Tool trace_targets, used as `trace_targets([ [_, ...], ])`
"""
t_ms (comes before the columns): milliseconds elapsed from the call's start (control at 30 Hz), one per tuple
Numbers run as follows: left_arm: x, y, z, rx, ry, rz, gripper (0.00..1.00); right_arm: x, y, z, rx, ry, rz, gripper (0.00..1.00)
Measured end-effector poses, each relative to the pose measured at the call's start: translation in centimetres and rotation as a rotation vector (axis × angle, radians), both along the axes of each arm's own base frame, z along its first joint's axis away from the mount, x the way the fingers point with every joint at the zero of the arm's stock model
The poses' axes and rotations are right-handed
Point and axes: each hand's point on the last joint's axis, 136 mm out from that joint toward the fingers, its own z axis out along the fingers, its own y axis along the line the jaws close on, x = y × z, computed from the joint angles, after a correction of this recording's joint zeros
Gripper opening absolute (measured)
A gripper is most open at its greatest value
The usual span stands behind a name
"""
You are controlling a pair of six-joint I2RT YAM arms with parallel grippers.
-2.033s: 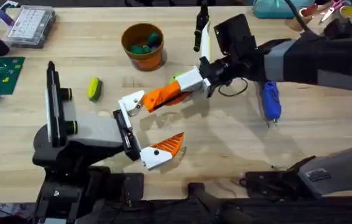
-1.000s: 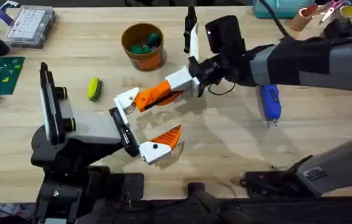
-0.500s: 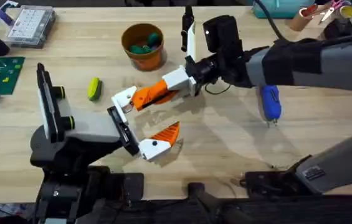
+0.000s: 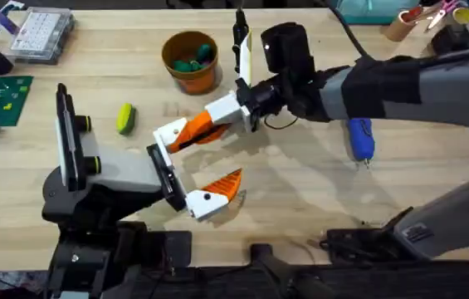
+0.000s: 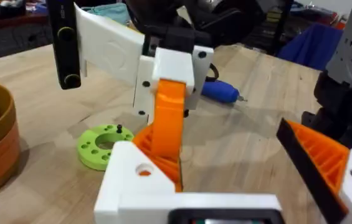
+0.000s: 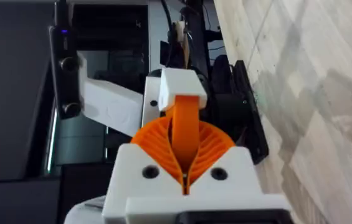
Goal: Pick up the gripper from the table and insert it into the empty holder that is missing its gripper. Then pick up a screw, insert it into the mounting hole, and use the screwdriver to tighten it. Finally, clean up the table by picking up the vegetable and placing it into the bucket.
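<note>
1. Two arms meet at mid worktop (image 4: 300, 199), a pale wooden surface with visible grain.
2. The right gripper (image 4: 213, 116) reaches across from the right. Its white fingers (image 6: 144, 171) with orange ribbed pads are closed tight on the orange piece (image 6: 185, 134), and the pads bow outward around it.
3. The orange piece is smooth orange plastic. It shows edge-on as a narrow strip in the right wrist view, held clear of the worktop between the two grippers.
4. Its lower end meets the holder (image 5: 135, 180), a plain white blocky wedge with a round hole. Whether it is seated there cannot be told.
5. The piece's white base is hard to tell from the white parts around it.
6. The left gripper (image 4: 213, 151) is spread wide and grips nothing. The holder forms one side and a white bracket with an orange ribbed finger (image 4: 222, 189) forms the other.
7. A lime-green disc (image 5: 104, 144) with small holes lies flat just behind the holder, hidden in the overhead view.
8. The bucket (image 4: 190, 71), round and orange-brown with a thick rim, stands at the far side. There are green items inside, too small to make out.
9. The vegetable (image 4: 125, 118), oblong and yellow-green, lies on the worktop left of the grippers.
10. The blue screwdriver (image 4: 359, 137) lies to the right, partly covered by the right arm.
</note>
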Motion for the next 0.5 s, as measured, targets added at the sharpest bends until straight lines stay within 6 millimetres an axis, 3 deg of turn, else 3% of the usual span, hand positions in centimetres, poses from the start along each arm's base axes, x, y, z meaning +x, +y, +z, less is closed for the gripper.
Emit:
trace_targets([
  [500, 0.3, 0.2, 0.0, -0.005, 0.013, 0.023, 0.99, 1.1, 0.6, -0.1, -0.029, -0.001, -0.061, 0.009],
])
